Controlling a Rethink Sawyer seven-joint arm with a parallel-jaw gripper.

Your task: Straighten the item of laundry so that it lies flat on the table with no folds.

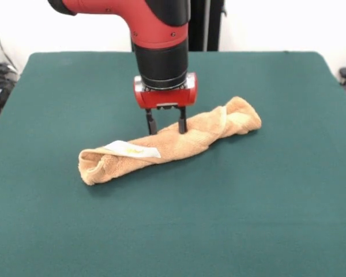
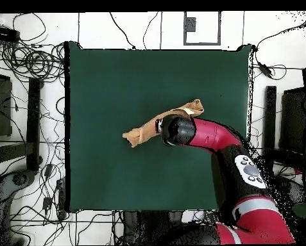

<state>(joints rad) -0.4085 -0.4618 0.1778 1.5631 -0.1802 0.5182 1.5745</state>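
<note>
We've got the gripper (image 1: 166, 126) spread open, fingertips touching the middle of the towel (image 1: 179, 144), which lies rolled up and twisted on the table (image 1: 265, 202), nothing clamped.

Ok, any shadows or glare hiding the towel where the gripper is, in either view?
Front view: even light, no glare, only a soft shadow under the towel; the gripper shows clearly, fingers apart and down at the cloth. Overhead view: the arm covers the towel's middle, so the gripper is hidden there; the table looks evenly lit.
</note>
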